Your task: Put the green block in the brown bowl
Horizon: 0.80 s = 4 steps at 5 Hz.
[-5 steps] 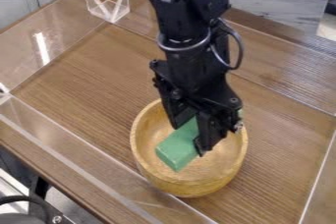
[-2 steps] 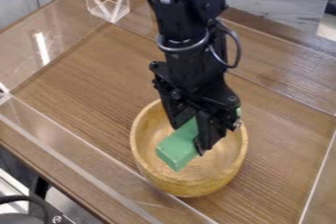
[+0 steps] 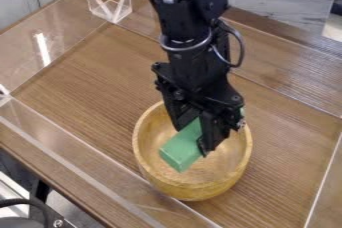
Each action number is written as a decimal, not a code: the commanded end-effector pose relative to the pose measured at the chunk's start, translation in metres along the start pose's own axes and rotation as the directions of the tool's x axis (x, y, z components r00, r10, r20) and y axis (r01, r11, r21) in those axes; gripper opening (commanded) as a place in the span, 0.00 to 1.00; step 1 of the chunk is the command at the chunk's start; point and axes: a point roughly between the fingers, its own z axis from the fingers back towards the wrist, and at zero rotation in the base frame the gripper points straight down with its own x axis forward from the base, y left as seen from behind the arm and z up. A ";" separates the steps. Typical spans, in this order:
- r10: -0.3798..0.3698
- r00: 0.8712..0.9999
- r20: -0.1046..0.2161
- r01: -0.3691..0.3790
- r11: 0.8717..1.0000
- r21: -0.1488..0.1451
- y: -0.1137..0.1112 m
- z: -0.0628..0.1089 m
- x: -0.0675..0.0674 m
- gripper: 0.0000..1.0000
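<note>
Apparently the job was down to its last step, the release, for the green block [image 3: 181, 153] was already inside the brown bowl [image 3: 203, 182], low in its hollow. From where I stood, the black gripper [image 3: 197, 125] hung right over the bowl, its fingers reaching below the level of the rim and drawn in close around the block's upper end. I judged them closed on it, though the dark linkage hid much of the contact and I couldn't make out both sides of the grip. Whether the lower end was touching the wood, I couldn't tell either.

The next move, to my mind, called for the fingers to part gently and then lift straight up, so that they neither dragged the block along nor knocked the rim.

As for the block, it was a bright, flat green with a matte look, plain-sided and longer than it was wide. It sat at a slant in my view, its upper end partly covered by the gripper and its lower end plain to see against the pale brown inside of the bowl.
</note>
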 end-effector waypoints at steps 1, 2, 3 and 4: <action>-0.015 0.998 0.060 0.015 1.000 0.000 0.001 0.013 0.015 0.00; -0.012 0.998 0.060 0.012 1.000 -0.004 0.002 0.012 0.017 0.00; -0.008 0.998 0.061 0.009 1.000 -0.008 0.003 0.011 0.018 0.00; -0.005 0.998 0.061 0.006 1.000 -0.012 0.005 0.011 0.019 0.00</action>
